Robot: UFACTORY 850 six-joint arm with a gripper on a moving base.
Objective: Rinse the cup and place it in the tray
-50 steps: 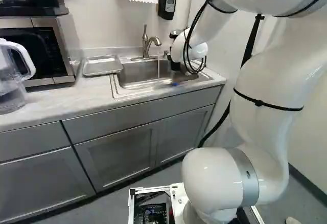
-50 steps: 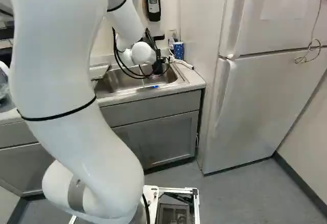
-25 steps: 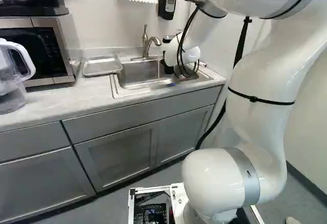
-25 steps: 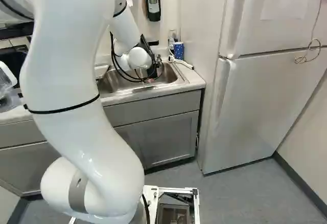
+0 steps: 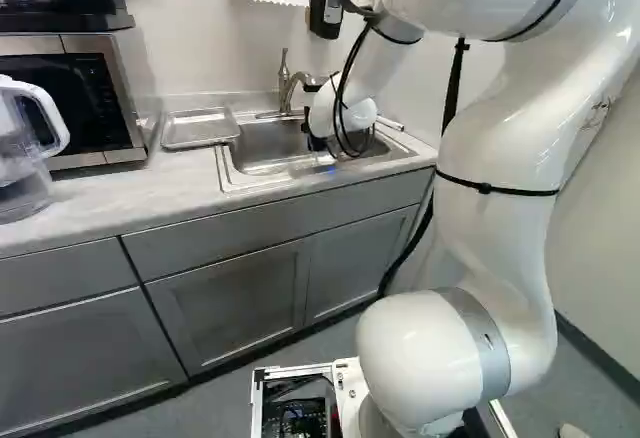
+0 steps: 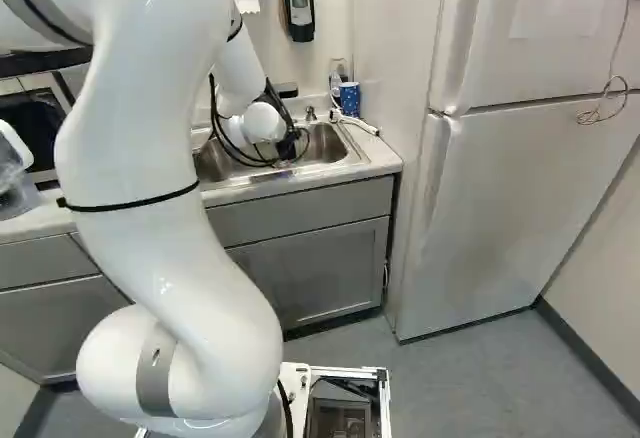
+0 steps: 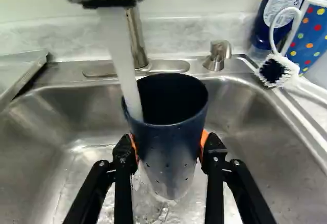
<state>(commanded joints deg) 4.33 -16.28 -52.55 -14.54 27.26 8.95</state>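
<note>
The robot's hand (image 7: 167,145) clamps a blue cup (image 7: 171,138) beneath running water (image 7: 120,55) in the sink (image 7: 43,137), apparently mid-rinse; next, it should be tipped empty, then carried left to the tray (image 5: 200,129).

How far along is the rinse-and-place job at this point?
Done: the cup is gripped and the water is running.
In hand: the gripper holds the cup over the sink, with the stream falling inside its rim, so rinsing looks under way.
Left: finishing the rinse, then placing the cup in the tray beside the sink.
</note>
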